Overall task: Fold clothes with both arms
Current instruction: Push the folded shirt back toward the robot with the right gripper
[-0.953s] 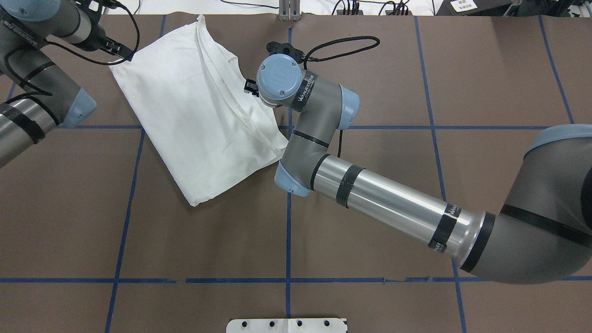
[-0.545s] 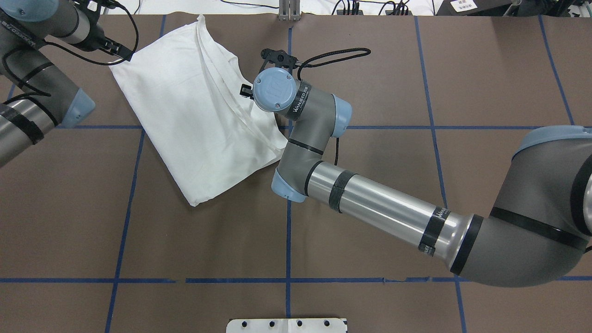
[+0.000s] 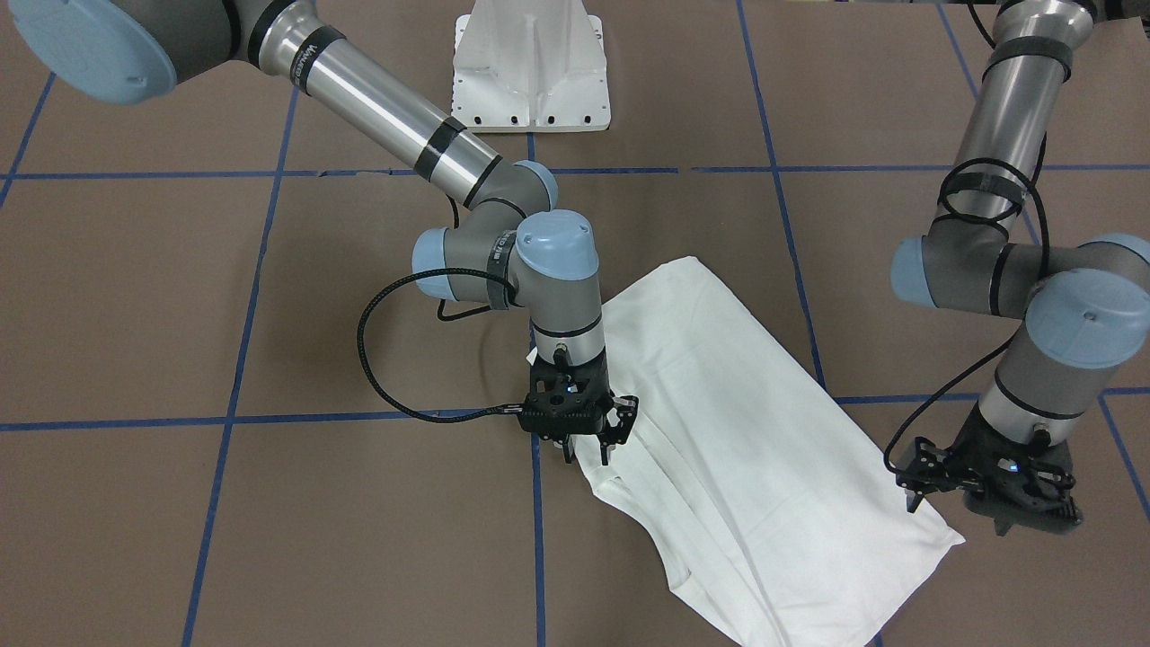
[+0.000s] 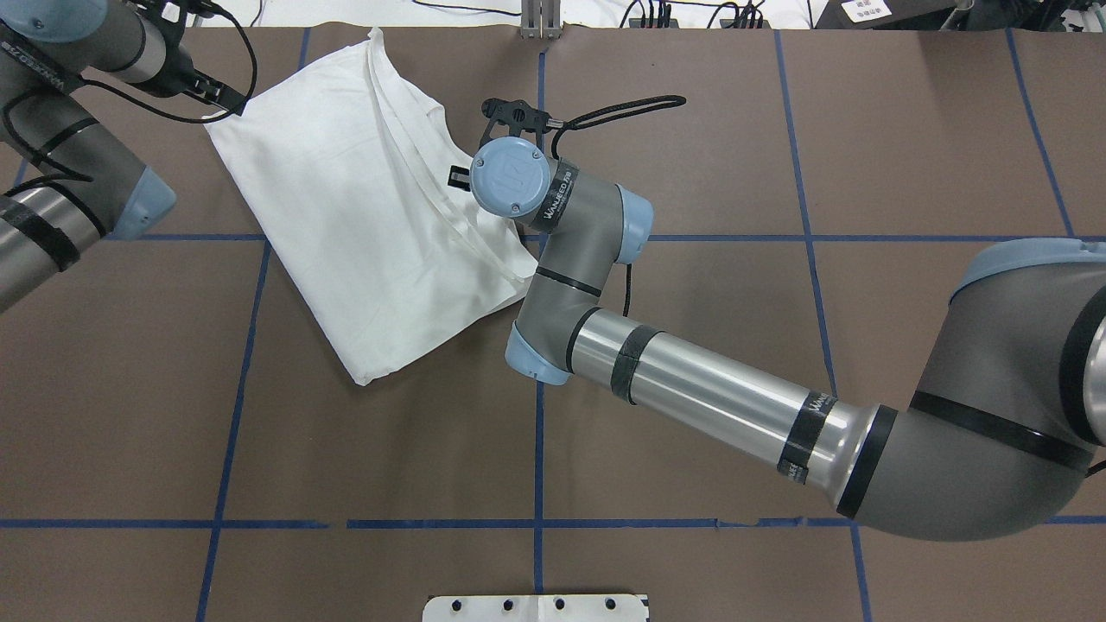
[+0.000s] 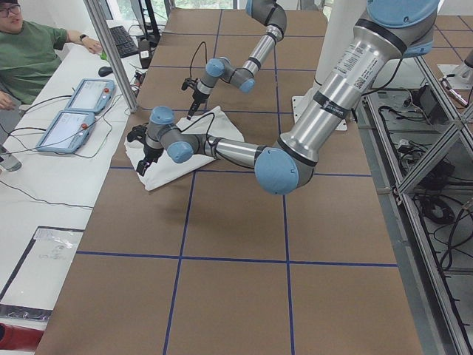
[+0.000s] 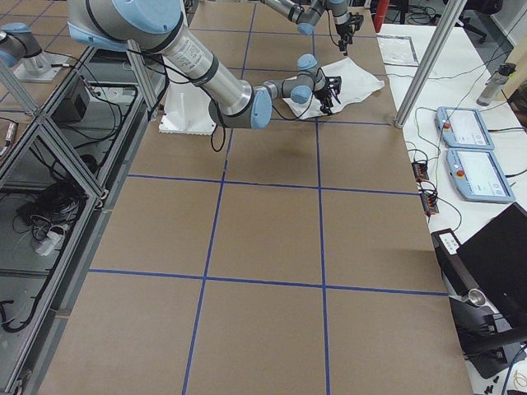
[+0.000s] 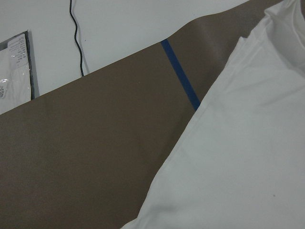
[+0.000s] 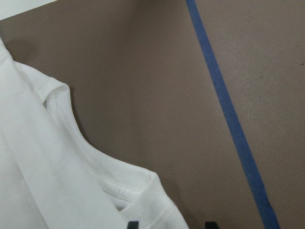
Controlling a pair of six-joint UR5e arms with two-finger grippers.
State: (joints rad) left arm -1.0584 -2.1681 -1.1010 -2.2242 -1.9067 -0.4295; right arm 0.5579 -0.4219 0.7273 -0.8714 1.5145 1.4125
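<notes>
The brown desk (image 4: 389,449) carries the white long-sleeved T-shirt (image 4: 346,225), which lies flat on it as a long, skewed band already folded lengthwise, plain side up. The right arm (image 4: 717,393) reaches across to the T-shirt's collar side. Over the last second its wrist has slid a little further in over that edge and turned slightly. The left arm (image 4: 78,164) has barely moved and stays at the T-shirt's opposite far corner. The cloth itself has not shifted, so this reads as a final lining-up before a grasp, not a fold under way. The right gripper (image 3: 588,449) slants down at the collar edge, and its wrist view shows both fingers (image 8: 133,224) spread apart with the ribbed collar (image 8: 138,191) just ahead of them and nothing held. They probably still need to finish closing. The left gripper (image 4: 226,95) sits right at the T-shirt's corner. Its wrist view shows only cloth and desk, but its fingers are parted, not pinching the fabric. The next fold likely waits on both corners being secured together.
</notes>
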